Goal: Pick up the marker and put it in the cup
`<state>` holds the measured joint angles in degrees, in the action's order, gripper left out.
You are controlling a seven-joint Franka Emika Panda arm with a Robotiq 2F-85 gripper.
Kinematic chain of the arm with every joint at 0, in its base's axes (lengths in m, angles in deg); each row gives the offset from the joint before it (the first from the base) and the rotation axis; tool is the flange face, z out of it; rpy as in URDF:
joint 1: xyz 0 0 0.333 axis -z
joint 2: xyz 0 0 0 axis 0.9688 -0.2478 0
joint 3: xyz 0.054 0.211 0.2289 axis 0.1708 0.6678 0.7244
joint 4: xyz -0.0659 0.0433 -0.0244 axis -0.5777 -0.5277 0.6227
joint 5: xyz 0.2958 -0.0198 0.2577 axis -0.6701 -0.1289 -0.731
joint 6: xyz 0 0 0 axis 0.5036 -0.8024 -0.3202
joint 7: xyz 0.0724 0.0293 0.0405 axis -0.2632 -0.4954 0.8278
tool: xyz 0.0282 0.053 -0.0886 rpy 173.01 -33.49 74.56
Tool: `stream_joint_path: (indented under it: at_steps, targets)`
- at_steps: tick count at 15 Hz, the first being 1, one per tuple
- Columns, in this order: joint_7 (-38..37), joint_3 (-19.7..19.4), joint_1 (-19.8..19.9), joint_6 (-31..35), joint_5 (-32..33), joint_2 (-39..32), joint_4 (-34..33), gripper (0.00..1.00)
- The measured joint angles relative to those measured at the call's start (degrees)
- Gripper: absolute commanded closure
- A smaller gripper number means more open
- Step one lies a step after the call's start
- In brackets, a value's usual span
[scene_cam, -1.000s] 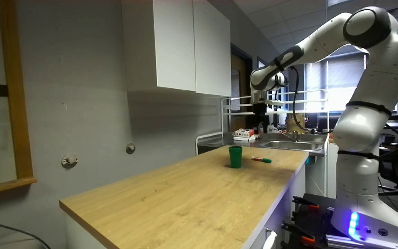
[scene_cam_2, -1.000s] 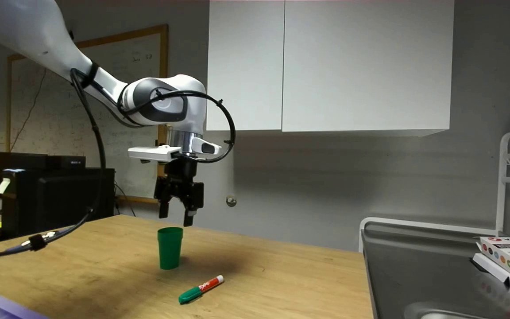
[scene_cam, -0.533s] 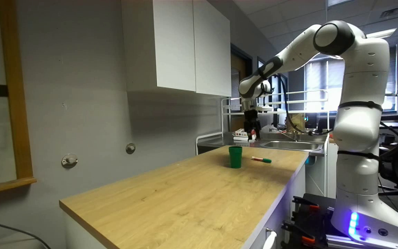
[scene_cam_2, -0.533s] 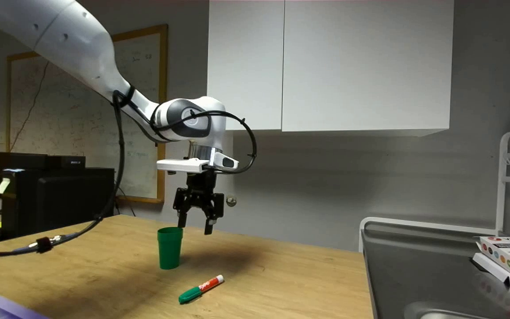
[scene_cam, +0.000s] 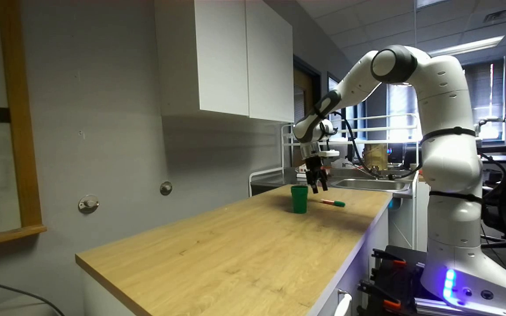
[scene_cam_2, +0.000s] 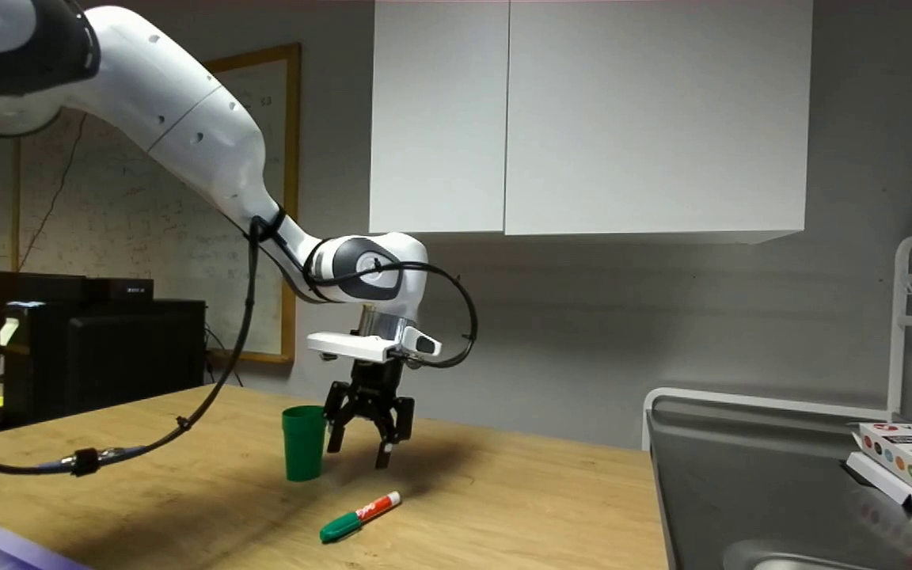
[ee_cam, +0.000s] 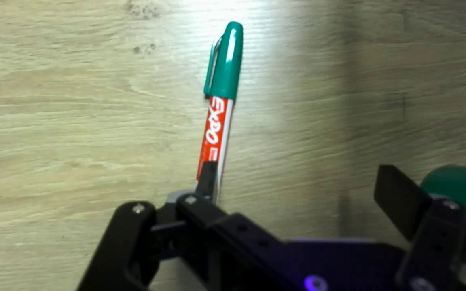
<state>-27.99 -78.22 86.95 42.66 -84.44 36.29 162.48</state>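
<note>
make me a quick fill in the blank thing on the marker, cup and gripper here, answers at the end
1. The colour of the cup is ____.
2. The large white lettering on the marker spells ____.
3. The gripper is not shut but ____.
4. Of the marker and the cup, only the ____ stands upright.

Missing words: green; EXPO; open; cup.
</note>
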Motion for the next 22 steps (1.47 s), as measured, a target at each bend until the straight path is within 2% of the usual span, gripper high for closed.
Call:
stream_joint_path:
  at_steps: [9, 18, 22]
  targets:
    - [3.7, -1.5, 5.9, 3.5, -2.6, 1.5, 7.6, 0.00]
    - [4.0, -0.3, 4.7, 4.4, -3.5, 1.7, 8.0, 0.00]
    - [4.0, -0.3, 4.7, 7.5, -4.9, 1.6, 8.3, 0.00]
